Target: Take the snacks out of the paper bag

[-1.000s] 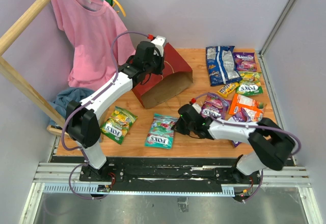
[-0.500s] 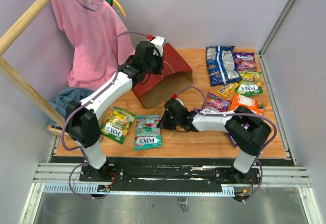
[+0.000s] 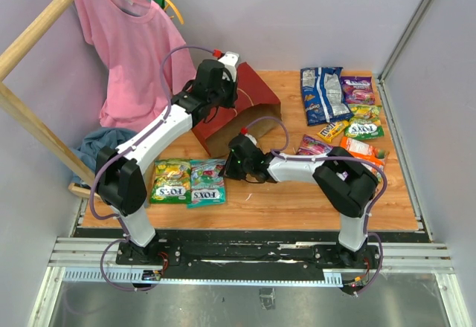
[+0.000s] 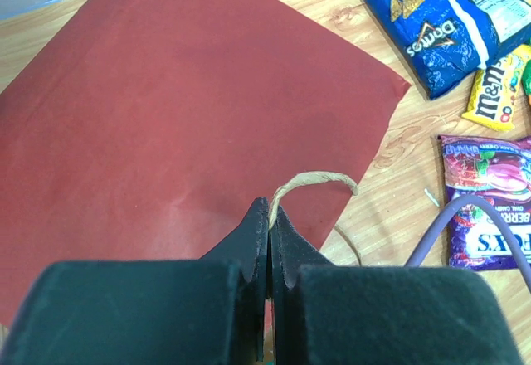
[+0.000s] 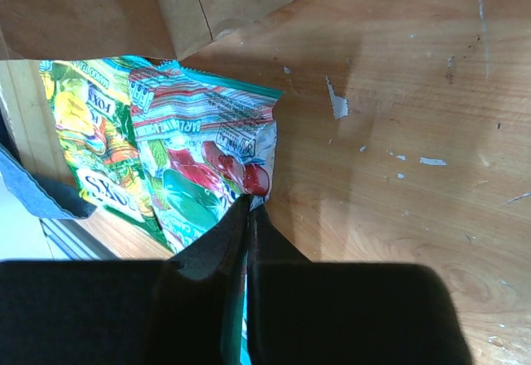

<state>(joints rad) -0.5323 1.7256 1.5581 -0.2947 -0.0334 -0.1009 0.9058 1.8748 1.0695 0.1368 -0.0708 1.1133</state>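
Observation:
The red paper bag (image 3: 239, 111) lies on its side at the back middle, its brown mouth facing the front. My left gripper (image 3: 223, 95) is shut on its twisted handle (image 4: 312, 181), above the red side (image 4: 166, 116). My right gripper (image 3: 230, 166) is shut on a corner of the teal candy bag (image 3: 207, 184), which lies flat beside the green candy bag (image 3: 171, 181); both show in the right wrist view (image 5: 207, 153) (image 5: 87, 137). The blue-white chip bag (image 3: 321, 93), the yellow pack (image 3: 332, 130) and purple, green and orange packets (image 3: 361, 149) lie at the right.
A pink shirt (image 3: 130, 44) hangs at the back left from a wooden pole (image 3: 37, 26). A blue cloth heap (image 3: 100, 145) lies at the left edge. The right arm stretches across the middle. The bag's brown mouth (image 5: 166, 8) is just beyond my right gripper.
My right gripper has dragged the teal candy bag to the left, and it now lies beside the green one. The left gripper and the paper bag have not moved.

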